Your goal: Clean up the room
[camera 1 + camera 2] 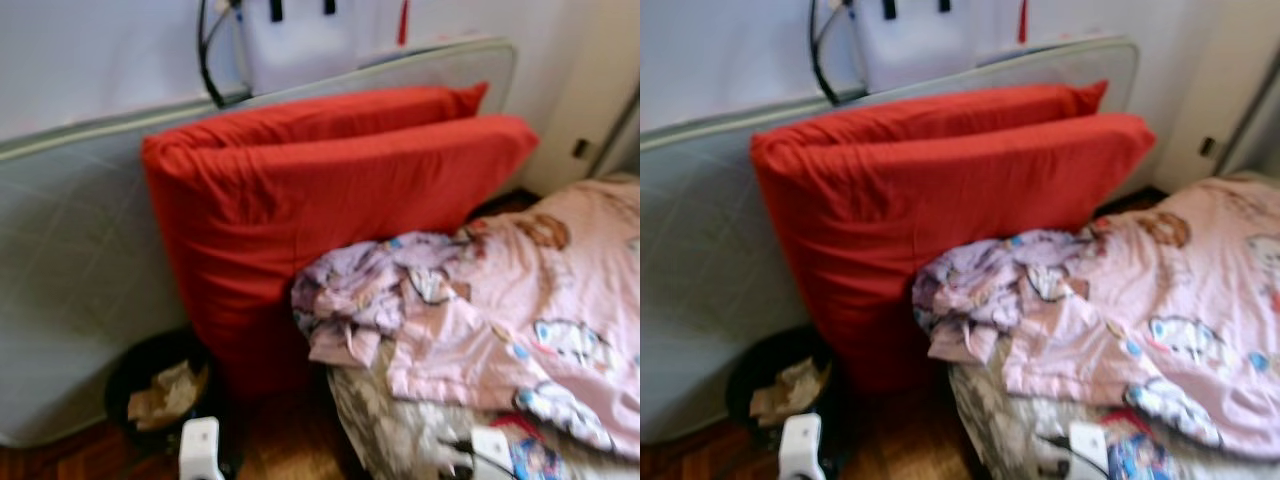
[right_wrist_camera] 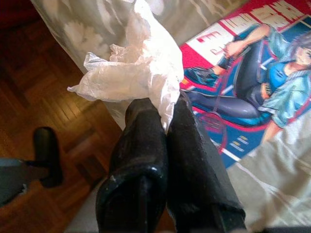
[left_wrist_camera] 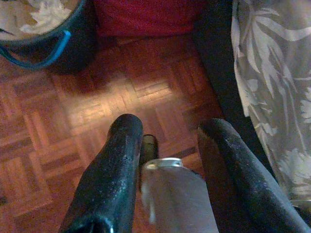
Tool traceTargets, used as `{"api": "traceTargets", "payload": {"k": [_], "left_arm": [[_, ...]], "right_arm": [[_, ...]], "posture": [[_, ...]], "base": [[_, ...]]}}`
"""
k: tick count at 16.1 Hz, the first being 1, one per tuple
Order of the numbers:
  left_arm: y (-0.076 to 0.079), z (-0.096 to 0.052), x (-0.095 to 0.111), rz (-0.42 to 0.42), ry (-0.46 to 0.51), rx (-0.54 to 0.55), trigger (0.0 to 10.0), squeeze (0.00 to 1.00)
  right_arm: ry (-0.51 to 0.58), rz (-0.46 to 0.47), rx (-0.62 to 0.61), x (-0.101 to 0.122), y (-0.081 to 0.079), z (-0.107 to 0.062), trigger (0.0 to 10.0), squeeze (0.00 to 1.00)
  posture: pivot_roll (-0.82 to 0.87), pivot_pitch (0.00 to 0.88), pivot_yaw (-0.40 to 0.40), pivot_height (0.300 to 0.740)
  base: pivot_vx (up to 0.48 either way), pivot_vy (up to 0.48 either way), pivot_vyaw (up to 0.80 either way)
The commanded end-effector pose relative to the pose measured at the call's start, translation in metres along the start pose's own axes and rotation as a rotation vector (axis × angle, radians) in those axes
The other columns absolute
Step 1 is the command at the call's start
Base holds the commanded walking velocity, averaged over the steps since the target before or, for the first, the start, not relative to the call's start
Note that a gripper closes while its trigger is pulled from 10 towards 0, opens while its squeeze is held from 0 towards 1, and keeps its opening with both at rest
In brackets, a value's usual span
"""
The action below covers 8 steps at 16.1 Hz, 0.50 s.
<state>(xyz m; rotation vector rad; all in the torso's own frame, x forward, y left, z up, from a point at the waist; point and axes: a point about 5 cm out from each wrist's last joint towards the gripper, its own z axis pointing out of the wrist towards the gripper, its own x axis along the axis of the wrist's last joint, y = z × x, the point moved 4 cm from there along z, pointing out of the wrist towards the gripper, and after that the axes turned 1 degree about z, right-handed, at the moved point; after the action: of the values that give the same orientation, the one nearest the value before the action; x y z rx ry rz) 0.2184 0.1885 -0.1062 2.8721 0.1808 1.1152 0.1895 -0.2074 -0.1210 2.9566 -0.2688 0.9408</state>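
- Head view: red cushion leans on grey mattress at far wall; pink blanket on bed, right; black bin w/ paper near left.
- Left wrist: left gripper fingers apart, holding nothing, over parquet floor.
- Right wrist: right gripper pinched on crumpled tissue, beside magazine on bed.

Printed matter: one item, a magazine or comic cover lying on the bed, seen in the right wrist view. It carries large white lettering on a red band along its edge, partly cut off by the frame and by crumpled white paper; a single "E" is legible, the remaining characters cannot be read. No other text, label, brand or number is legible in the other views.
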Motion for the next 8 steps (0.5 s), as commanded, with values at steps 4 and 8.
{"api": "traceTargets", "payload": {"k": [4, 8], "left_arm": [[-0.0071, -0.0008, -0.0006, 0.015, -0.010, 0.017, 10.0, 0.00], [-0.0075, -0.0009, -0.0017, 0.011, -0.017, 0.023, 10.0, 0.00]], "right_arm": [[-0.003, 0.014, 0.009, -0.0001, -0.0051, 0.0006, 10.0, 0.00], [-0.014, 0.013, -0.004, -0.0022, -0.0041, 0.0005, 10.0, 0.00]], "posture": [[-0.01, 0.019, -0.030, 0.740], [-0.01, 0.025, -0.026, 0.740]], "base": [[0.000, 0.000, 0.00], [0.000, 0.167, 0.00]]}}
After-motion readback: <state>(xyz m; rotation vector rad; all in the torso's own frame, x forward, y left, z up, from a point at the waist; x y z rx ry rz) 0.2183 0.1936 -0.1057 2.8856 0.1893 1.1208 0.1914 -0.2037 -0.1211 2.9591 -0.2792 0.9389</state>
